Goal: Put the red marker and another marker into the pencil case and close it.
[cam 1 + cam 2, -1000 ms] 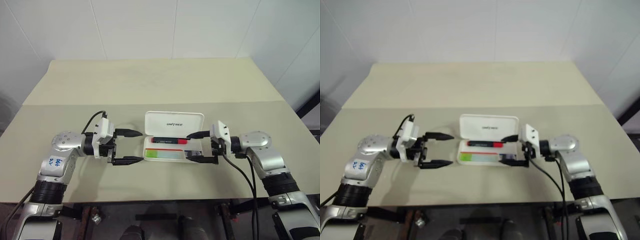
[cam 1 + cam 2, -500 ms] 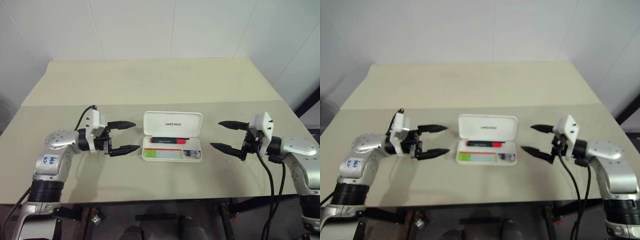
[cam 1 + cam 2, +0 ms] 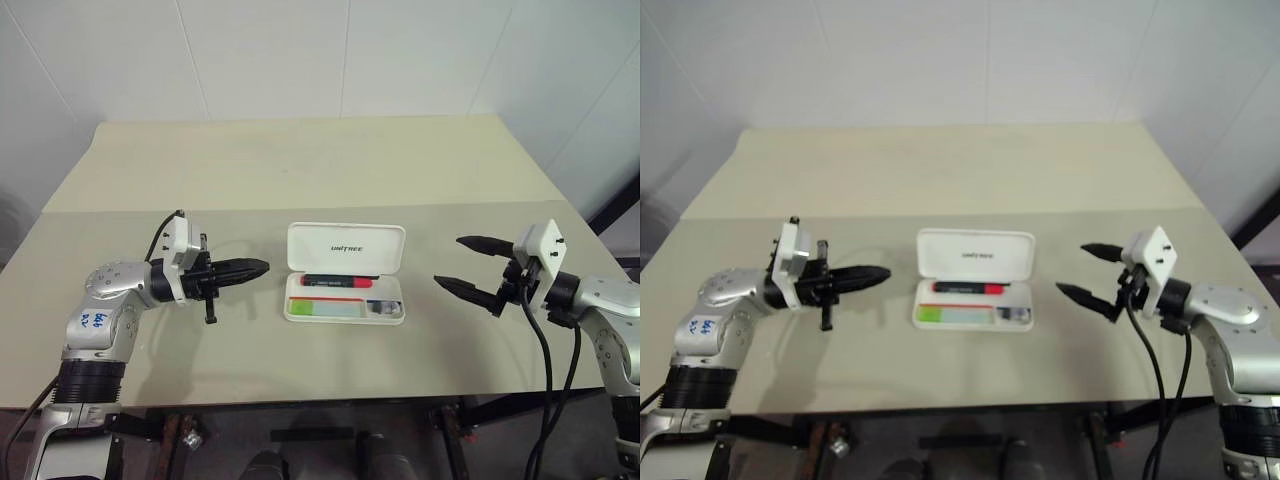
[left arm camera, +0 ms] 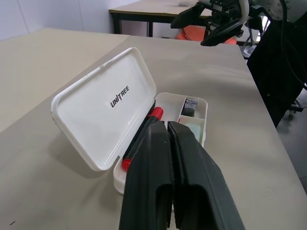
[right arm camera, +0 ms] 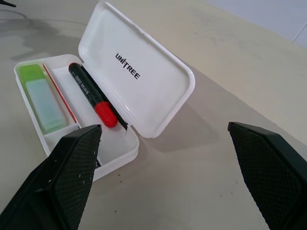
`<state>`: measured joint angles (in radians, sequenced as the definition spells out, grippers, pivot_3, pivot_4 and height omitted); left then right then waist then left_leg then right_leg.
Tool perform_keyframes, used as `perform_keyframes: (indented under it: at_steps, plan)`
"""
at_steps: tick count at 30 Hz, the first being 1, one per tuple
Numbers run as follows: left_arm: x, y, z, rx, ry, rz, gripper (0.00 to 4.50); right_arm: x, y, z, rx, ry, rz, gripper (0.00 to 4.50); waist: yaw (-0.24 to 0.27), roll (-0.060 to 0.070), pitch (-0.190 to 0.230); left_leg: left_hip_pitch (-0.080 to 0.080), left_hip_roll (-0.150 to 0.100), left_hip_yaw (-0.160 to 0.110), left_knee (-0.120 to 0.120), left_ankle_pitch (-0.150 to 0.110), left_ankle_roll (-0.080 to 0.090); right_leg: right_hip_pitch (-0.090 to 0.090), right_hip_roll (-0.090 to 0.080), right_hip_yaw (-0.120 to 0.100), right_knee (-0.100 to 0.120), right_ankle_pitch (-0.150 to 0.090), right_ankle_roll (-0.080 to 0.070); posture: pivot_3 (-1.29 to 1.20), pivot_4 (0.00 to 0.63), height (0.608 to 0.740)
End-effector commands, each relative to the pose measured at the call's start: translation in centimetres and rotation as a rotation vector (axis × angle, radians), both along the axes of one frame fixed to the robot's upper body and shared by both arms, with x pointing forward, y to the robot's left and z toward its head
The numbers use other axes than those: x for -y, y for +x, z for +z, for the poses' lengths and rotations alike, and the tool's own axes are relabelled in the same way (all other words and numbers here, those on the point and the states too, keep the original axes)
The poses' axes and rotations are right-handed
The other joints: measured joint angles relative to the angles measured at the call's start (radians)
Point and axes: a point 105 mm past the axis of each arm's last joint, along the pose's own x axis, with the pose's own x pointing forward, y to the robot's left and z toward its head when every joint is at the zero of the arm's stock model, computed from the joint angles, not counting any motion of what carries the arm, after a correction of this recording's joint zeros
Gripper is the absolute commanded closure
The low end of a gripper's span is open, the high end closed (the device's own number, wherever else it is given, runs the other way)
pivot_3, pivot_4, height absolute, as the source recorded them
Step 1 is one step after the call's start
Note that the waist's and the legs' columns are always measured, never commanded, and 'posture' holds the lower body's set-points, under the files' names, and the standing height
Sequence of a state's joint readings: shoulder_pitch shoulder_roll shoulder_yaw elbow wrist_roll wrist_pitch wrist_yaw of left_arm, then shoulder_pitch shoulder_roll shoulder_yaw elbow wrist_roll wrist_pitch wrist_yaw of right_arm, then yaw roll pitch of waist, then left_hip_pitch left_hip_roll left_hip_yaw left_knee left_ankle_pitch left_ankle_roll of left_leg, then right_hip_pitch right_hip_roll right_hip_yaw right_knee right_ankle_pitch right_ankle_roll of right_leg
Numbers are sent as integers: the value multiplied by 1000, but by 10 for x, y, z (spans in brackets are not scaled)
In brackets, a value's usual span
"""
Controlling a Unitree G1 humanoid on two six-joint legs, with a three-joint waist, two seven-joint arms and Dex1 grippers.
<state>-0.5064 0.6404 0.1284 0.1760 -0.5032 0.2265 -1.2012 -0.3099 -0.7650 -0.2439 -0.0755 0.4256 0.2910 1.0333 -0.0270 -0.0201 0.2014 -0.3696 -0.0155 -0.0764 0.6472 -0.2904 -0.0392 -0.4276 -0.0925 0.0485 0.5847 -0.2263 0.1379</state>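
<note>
so the flat white hinged plastic pencil case [image 3: 345,285] sits mid-front on the big beige table [image 3: 300,160], lid propped up at the back with the dark lettering facing the robot. its long axis runs side to side across the table, hinge on the far edge, open side toward the robot.

main risk imo is the closing step. the lid stands nearly upright, so a push from one end instead of from behind could just slide or spin the light box, or tip it and spill what's inside. the case lies loose on the table, so a single-arm push has nothing holding it down.

the left gripper [image 3: 250,268] is pinched fully together with nothing in it, pointing at the case from its left, near but apart. the right gripper [image 3: 463,265] is spread wide, also empty, and well off to the other side.

inside, the slim black-barrelled red marker [image 5: 91,95] lies lengthwise along the back near the hinge, red cap toward the robot's right. if it rides up against the hinge the lid might not seat. the chunky pale marker with the light green cap [image 5: 41,97] lies parallel in the front compartment, cap toward the left.
</note>
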Motion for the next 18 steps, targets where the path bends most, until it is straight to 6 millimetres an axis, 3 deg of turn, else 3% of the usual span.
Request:
perform_keyframes:
  at_steps: [1,10,18]
  plan:
    - [-16,20,19,65,-68,172,4465,-3,-1,15,52,-7,10,0,1,0,0,0,0,0,0,0,0,0,0,0,0,0,0,0,150,740]
    - [-25,59,25,72,-123,406,4465,-7,0,16,51,-8,18,0,2,0,0,-1,-1,0,0,0,0,0,0,0,-1,1,1,0,150,740]
    - [22,88,12,17,-99,345,4465,-11,0,14,48,1,23,0,11,0,0,-1,-2,1,1,0,0,0,-1,1,-1,2,3,0,150,740]
